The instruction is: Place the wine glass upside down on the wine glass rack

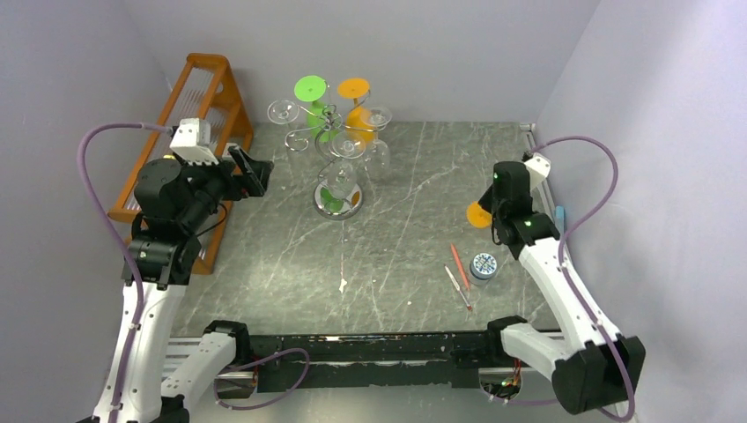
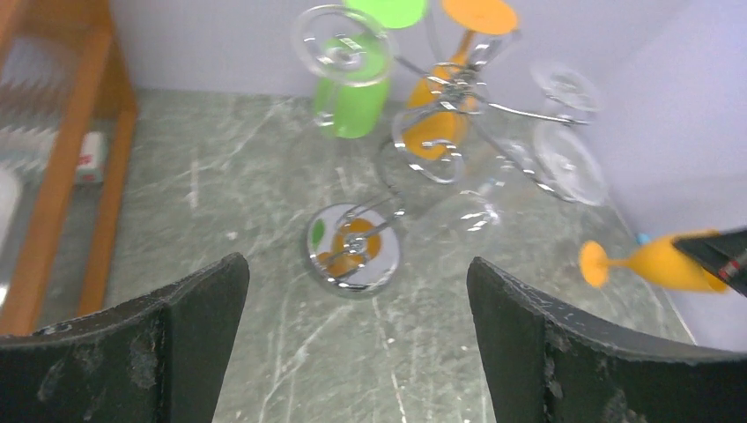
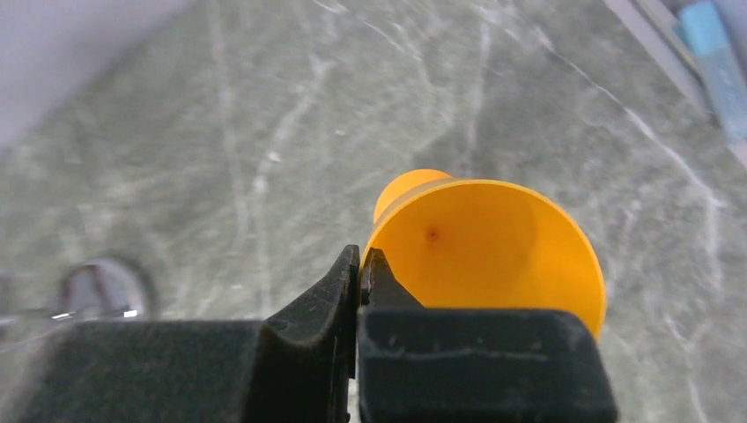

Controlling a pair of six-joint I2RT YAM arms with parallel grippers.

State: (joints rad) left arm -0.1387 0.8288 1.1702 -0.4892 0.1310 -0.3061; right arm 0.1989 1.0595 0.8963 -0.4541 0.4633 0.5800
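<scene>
The wine glass rack (image 1: 338, 154) is a silver wire stand on a round mirrored base (image 2: 354, 248), at the back middle of the table. Green, orange and clear glasses hang upside down from its arms. My right gripper (image 1: 506, 220) is shut on the rim of an orange wine glass (image 3: 484, 242). It holds the glass on its side above the table, right of the rack, with the foot (image 1: 478, 215) pointing left. The glass also shows in the left wrist view (image 2: 656, 262). My left gripper (image 1: 255, 172) is open and empty, left of the rack and facing it.
An orange wooden slatted rack (image 1: 198, 132) stands along the left wall beside my left arm. A red pen (image 1: 459, 264), a second thin tool (image 1: 456, 286) and a small round tin (image 1: 483, 265) lie at the front right. A blue object (image 3: 718, 62) lies by the right wall.
</scene>
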